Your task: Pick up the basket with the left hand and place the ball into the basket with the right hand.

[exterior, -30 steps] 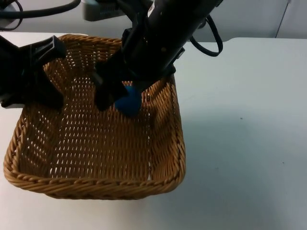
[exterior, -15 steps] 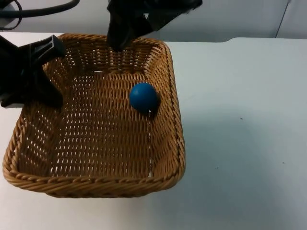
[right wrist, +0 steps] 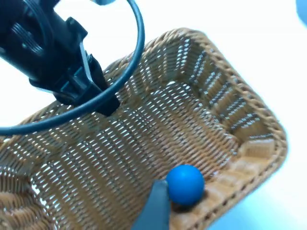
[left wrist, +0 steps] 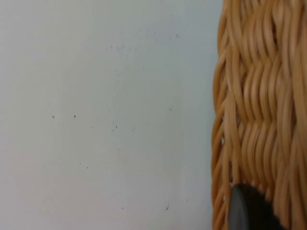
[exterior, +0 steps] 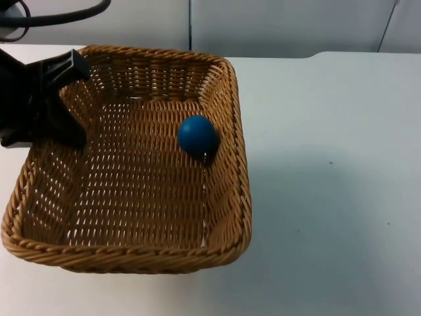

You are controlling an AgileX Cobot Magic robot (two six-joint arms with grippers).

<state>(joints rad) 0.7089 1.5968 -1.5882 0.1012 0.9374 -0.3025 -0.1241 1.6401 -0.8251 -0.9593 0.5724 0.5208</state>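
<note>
A square wicker basket [exterior: 227, 217] takes up the left half of the table in the top view. My left gripper [exterior: 54, 108] is shut on the basket's left rim, and the wicker wall [left wrist: 259, 120] runs close beside its fingertip [left wrist: 245, 213]. A blue ball [exterior: 197, 135] lies loose on the basket floor against the right wall. My right gripper [right wrist: 154, 208] hangs open high above the basket [right wrist: 249, 120], apart from the ball [right wrist: 185, 184] and holding nothing.
White table top [exterior: 335, 171] stretches to the right of the basket and ends at the grey partition wall [exterior: 283, 26]. The basket casts a shadow on the table along its right side. The left arm [right wrist: 53, 57] reaches over the basket's rim.
The right arm let go of the ball and drew back up out of the top view. The ball now lies free by the right wall. The left gripper kept its hold.
</note>
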